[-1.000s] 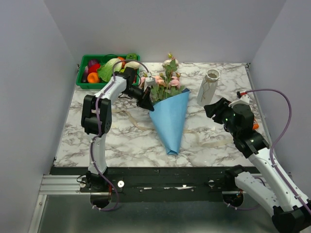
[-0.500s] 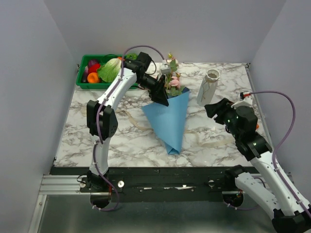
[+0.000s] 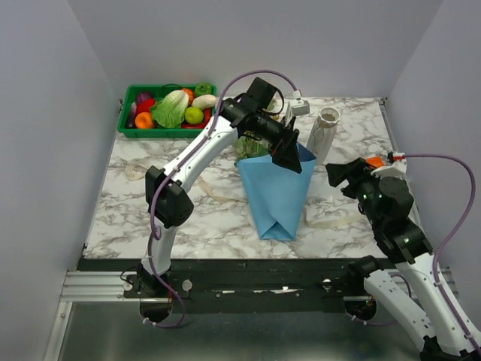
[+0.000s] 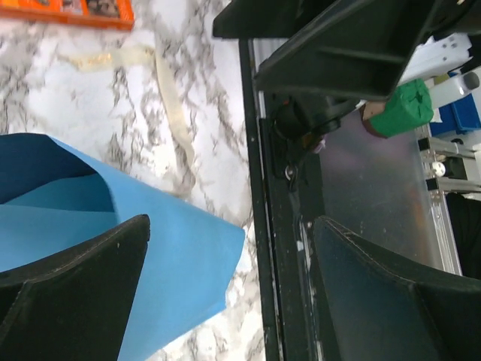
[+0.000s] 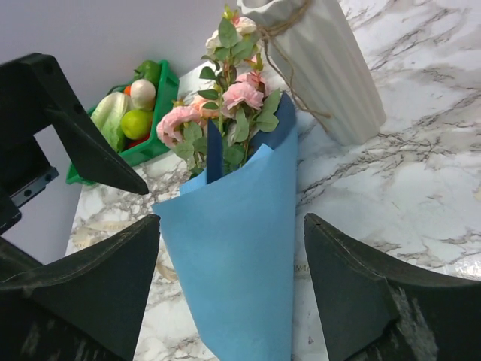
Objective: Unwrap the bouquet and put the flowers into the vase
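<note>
The bouquet lies mid-table as a blue paper cone (image 3: 276, 194) (image 5: 240, 241) with its tip toward the near edge. Pink and cream flowers (image 5: 225, 113) with green leaves poke out of its far end; from above my left arm hides most of them. My left gripper (image 3: 288, 156) (image 4: 229, 278) hovers open over the cone's upper right edge, with blue paper (image 4: 113, 248) below its jaws and nothing gripped. The whitish ribbed vase (image 3: 324, 132) (image 5: 316, 68) stands upright just right of the blooms. My right gripper (image 3: 342, 174) (image 5: 229, 286) is open and faces the cone from the right.
A green crate (image 3: 126, 126) (image 5: 161, 98) of toy vegetables sits at the back left. Loose beige ribbon (image 3: 328, 219) (image 4: 169, 90) trails on the marble on both sides of the cone. An orange packet (image 3: 373, 161) (image 4: 68, 9) lies near my right wrist. The table's black front rail (image 4: 263, 226) is close.
My left arm swung from the bouquet's left side across its top to the right and opened wide. The cone shifted rightward. My right gripper opened wider and drew back to the right.
</note>
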You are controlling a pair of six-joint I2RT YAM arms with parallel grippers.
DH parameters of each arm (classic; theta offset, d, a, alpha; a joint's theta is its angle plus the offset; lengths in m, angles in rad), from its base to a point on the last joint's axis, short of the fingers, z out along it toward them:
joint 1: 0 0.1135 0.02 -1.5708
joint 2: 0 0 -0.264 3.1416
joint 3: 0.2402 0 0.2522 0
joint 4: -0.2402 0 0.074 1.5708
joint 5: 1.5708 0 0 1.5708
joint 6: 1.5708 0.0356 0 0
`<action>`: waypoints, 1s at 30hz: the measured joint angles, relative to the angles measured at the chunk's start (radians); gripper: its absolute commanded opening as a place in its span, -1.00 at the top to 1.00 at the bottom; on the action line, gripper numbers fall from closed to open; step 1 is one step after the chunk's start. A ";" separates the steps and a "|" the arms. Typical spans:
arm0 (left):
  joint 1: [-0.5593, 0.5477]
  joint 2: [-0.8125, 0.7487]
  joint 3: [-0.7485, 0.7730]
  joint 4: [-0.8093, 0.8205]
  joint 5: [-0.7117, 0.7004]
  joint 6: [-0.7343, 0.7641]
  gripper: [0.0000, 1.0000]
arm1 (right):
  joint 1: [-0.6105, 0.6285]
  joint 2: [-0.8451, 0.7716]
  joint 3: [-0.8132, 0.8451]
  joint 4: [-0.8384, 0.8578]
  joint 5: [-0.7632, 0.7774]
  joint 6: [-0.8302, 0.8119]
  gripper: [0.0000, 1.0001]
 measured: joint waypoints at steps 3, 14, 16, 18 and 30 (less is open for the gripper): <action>-0.029 0.000 0.014 0.045 0.002 -0.048 -0.98 | 0.001 -0.013 0.000 -0.014 0.018 -0.003 -0.73; -0.023 -0.056 -0.003 0.130 -0.084 -0.138 -0.98 | 0.001 -0.030 0.001 -0.047 0.026 0.002 -0.75; 0.005 -0.105 -0.058 0.133 -0.163 -0.118 -0.98 | 0.001 -0.025 0.001 -0.045 0.019 0.002 -0.75; 0.040 -0.164 -0.152 0.146 -0.240 -0.095 -0.98 | 0.001 -0.009 0.002 -0.034 -0.003 -0.003 -0.75; 0.032 -0.259 -0.711 0.264 -0.489 0.006 -0.98 | 0.011 0.214 0.050 -0.016 -0.092 -0.010 -0.74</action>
